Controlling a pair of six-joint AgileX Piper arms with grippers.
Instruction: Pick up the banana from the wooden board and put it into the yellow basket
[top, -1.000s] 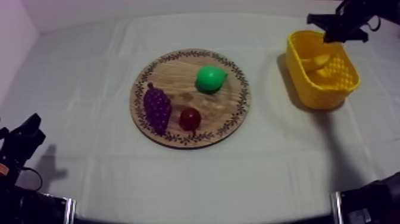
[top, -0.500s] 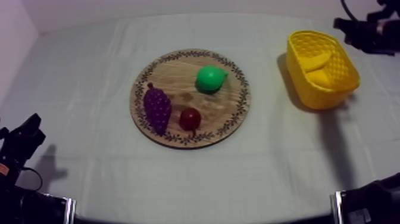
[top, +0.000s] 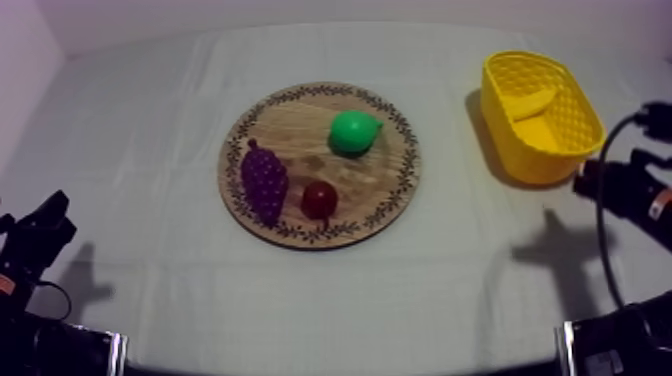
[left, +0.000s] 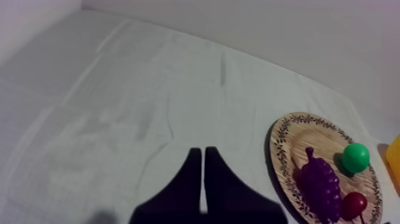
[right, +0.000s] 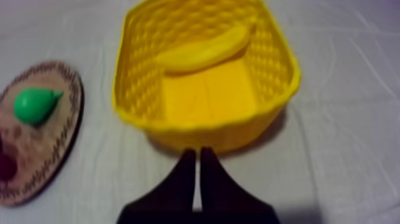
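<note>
- Task item: the banana (top: 531, 102) lies inside the yellow basket (top: 543, 160), leaning against one inner wall. It is clear of the wooden board (top: 300, 125).
- Board contents: the pear (top: 355, 131), the bunch of grapes (top: 264, 182) and the small red fruit (top: 319, 199) sit on the board, apart from one another.
- Right gripper (right: 197, 152): fingers lie together as a narrow wedge and hold nothing. It points at the basket's outer wall from just beside it, over the counter (top: 450, 290).
- Left gripper (left: 203, 151): fingers together, nothing held, well apart from the board.
- Step in hand (judgement): placement appears complete; what remains is to bring the right arm to rest.
- Procedure: move the arm away from the basket before lowering it. Keep the fingers together so that neither catches the lattice wall. Do not brush the rim; a light basket may slide or tip and spill the banana.
- Markings: no brand, label or writing can be read on any item.
</note>
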